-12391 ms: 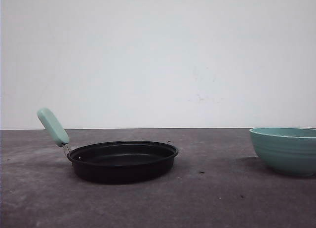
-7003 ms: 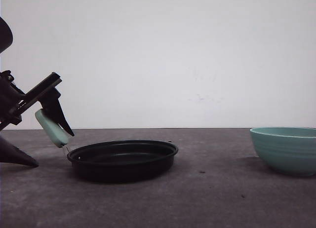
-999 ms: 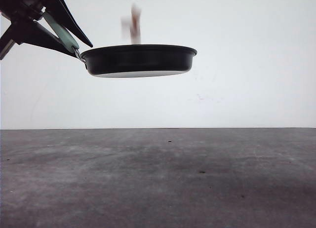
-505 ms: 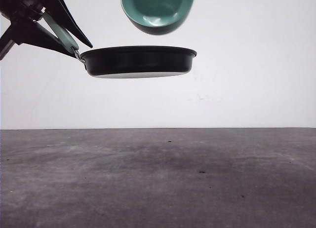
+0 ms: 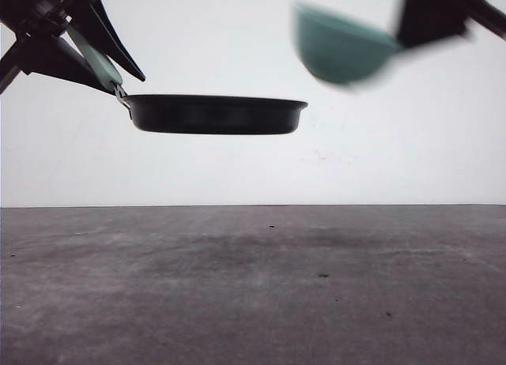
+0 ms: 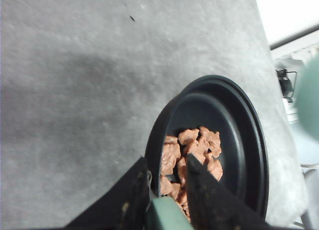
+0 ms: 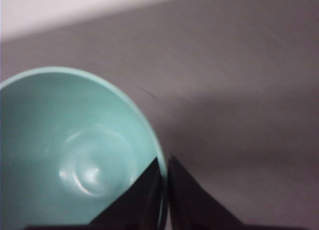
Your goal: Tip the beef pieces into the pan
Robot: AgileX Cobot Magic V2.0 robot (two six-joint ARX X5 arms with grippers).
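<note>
- beef pieces [image 6: 190,160] lie in a small reddish-brown heap inside the pan [image 6: 234,140], on the side of its floor nearest the handle; the rest of the black floor is bare.
- pan [image 5: 213,114] hangs level in the air, well above the grey table [image 5: 253,302], in the front view.
- left gripper [image 6: 167,190] is clamped narrow on the pan's pale green handle [image 5: 95,61], one dark finger on each side of it, close to where the handle meets the rim.
- right gripper [image 7: 164,182] pinches the rim of a teal bowl [image 7: 75,150], one finger inside the wall and one outside, nearly touching.
- bowl [image 5: 340,49] is blurred in the front view, up at the right of the pan and apart from it, tilted with its mouth up and toward the right.
- bowl's inside looks clean and glossy in the right wrist view.
</note>
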